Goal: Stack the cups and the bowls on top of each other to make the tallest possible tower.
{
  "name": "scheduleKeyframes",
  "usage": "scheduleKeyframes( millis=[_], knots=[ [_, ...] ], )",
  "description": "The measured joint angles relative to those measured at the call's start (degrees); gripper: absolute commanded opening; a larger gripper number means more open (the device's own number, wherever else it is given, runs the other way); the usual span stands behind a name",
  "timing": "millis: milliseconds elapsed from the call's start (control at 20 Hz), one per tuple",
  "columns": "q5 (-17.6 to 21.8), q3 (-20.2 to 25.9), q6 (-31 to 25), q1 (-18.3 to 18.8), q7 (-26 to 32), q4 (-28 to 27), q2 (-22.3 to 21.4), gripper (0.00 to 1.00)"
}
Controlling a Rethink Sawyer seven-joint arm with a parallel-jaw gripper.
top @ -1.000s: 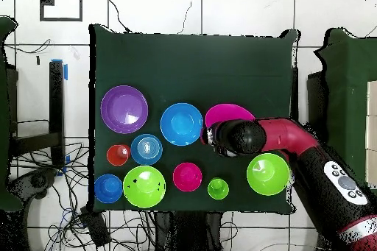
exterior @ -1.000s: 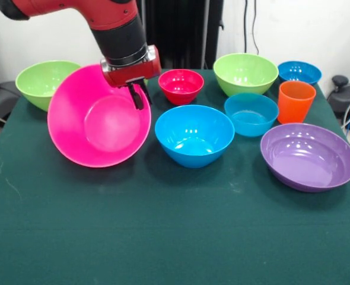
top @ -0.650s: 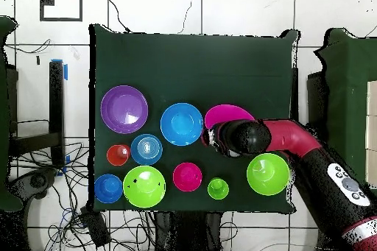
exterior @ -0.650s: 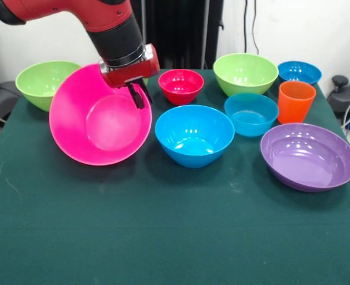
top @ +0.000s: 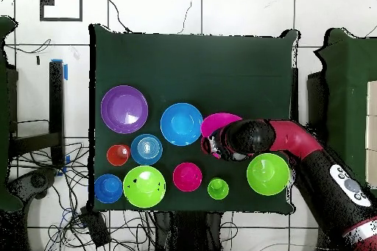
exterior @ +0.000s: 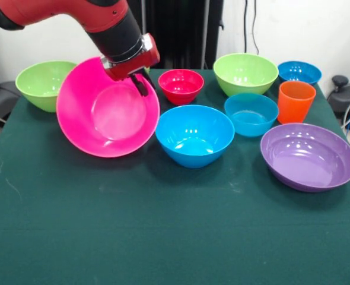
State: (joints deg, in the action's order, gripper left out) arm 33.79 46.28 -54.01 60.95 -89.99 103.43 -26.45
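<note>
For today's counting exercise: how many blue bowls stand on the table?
3: a large blue bowl at centre, a mid-sized one right of it, a small one at the far right corner.

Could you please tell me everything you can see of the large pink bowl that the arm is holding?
The large glossy pink plastic bowl is round and deep, the widest of the bowls. It is tipped steeply, its opening facing the front camera, its inside empty. The tool is shut on its upper rim. It is at the front view's left, in front of a light green bowl and beside the big blue bowl. Overhead, the arm covers most of it. Whether its lower edge touches the cloth is unclear.
</note>
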Motion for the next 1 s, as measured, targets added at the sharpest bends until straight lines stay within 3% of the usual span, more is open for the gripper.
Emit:
scheduleKeyframes(
  millis=[1000],
  knots=[
    [-2.5, 0.2, -18.2, 6.7, 9.7, 0.0, 4.7, 0.0]
  ],
)
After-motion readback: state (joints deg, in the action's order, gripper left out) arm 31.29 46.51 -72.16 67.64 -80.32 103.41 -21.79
